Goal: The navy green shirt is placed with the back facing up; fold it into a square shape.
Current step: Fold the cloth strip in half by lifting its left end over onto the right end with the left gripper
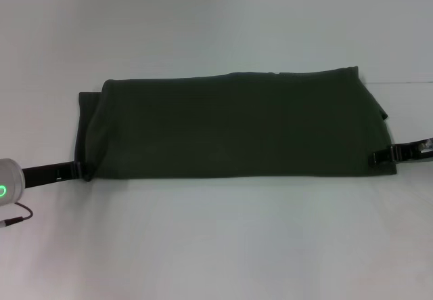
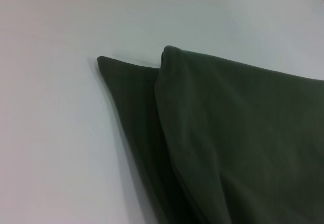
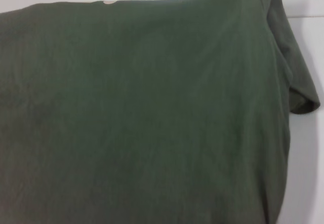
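The navy green shirt (image 1: pixel 237 127) lies folded lengthwise into a long band across the white table (image 1: pixel 216 246), plain side up. My left gripper (image 1: pixel 84 171) is at the shirt's near left corner, touching the cloth edge. My right gripper (image 1: pixel 376 156) is at the near right corner, also at the cloth edge. The left wrist view shows the shirt's left end (image 2: pixel 238 133) with an upper layer lying over a lower one. The right wrist view shows the shirt's right end (image 3: pixel 142 113), with a sleeve (image 3: pixel 304 92) sticking out and a small cream patch (image 3: pixel 108 2) at the far edge.
The left arm's grey wrist with a green light (image 1: pixel 5 183) and a thin cable (image 1: pixel 17 215) sit at the left edge of the head view. Bare white table surrounds the shirt in front and behind.
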Action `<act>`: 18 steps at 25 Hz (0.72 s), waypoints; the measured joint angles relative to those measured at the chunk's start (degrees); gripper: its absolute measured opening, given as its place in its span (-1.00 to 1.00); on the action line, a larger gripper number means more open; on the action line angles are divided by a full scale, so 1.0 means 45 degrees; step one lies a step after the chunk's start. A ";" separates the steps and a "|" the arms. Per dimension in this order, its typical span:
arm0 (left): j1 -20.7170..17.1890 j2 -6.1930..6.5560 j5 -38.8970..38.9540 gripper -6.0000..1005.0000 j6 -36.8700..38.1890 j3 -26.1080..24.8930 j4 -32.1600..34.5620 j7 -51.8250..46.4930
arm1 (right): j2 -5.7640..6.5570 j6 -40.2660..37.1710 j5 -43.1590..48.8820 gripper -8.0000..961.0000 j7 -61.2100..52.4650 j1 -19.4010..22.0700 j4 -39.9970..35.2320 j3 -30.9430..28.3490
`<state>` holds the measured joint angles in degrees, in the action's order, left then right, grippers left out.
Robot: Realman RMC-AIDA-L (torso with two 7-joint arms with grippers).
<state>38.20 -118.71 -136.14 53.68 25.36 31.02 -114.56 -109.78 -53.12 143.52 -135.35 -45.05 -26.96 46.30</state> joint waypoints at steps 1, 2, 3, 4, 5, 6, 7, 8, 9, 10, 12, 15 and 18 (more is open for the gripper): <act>0.0005 0.0000 0.0000 -0.97 0.0012 -0.0003 0.0001 -0.0003 | 0.0001 0.0012 0.0000 0.29 0.0001 -0.0001 0.0006 0.0010; 0.0009 -0.0001 0.0000 -0.97 0.0024 -0.0006 0.0000 -0.0008 | 0.0001 0.0017 0.0000 0.27 0.0006 -0.0003 0.0012 0.0014; 0.0015 -0.0002 0.0000 -0.97 0.0024 -0.0006 0.0001 -0.0034 | 0.0002 0.0018 0.0001 0.22 0.0010 -0.0004 0.0014 0.0017; 0.0015 -0.0003 0.0000 -0.97 0.0028 0.0002 0.0003 -0.0062 | 0.0004 0.0020 0.0000 0.18 0.0016 -0.0006 0.0015 0.0019; 0.0015 -0.0005 0.0000 -0.97 0.0034 0.0020 0.0013 -0.0098 | 0.0004 0.0021 0.0000 0.13 0.0017 -0.0007 0.0015 0.0020; 0.0015 -0.0005 0.0000 -0.97 0.0042 0.0033 0.0021 -0.0123 | 0.0004 0.0028 0.0000 0.08 0.0018 -0.0008 0.0016 0.0022; 0.0015 -0.0005 0.0000 -0.97 0.0052 0.0042 0.0030 -0.0136 | 0.0004 0.0047 0.0000 0.03 0.0017 -0.0008 0.0016 0.0023; 0.0016 -0.0006 0.0000 -0.97 0.0060 0.0045 0.0034 -0.0139 | 0.0004 0.0079 0.0000 0.01 0.0017 -0.0009 0.0021 0.0029; 0.0015 -0.0006 0.0000 -0.97 0.0066 0.0046 0.0036 -0.0142 | 0.0004 0.0119 0.0000 -0.02 0.0017 -0.0009 0.0025 0.0039; 0.0015 -0.0006 0.0000 -0.97 0.0066 0.0048 0.0038 -0.0143 | 0.0004 0.0143 0.0000 -0.04 0.0017 -0.0009 0.0038 0.0071; 0.0014 -0.0006 0.0000 -0.97 0.0067 0.0048 0.0040 -0.0144 | -0.0021 0.0210 0.0000 -0.09 0.0017 -0.0009 0.0044 0.0160; 0.0020 -0.0006 0.0000 -0.97 0.0076 0.0047 0.0040 -0.0146 | -0.0061 0.0279 0.0012 -0.17 0.0021 -0.0009 0.0044 0.0246; 0.0025 -0.0006 0.0001 -0.97 0.0100 0.0047 0.0041 -0.0146 | -0.0064 0.0289 0.0017 -0.24 0.0035 -0.0007 0.0028 0.0265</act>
<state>38.32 -118.74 -136.14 54.13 25.58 31.20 -115.22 -110.07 -51.83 143.60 -135.19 -45.08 -26.84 47.49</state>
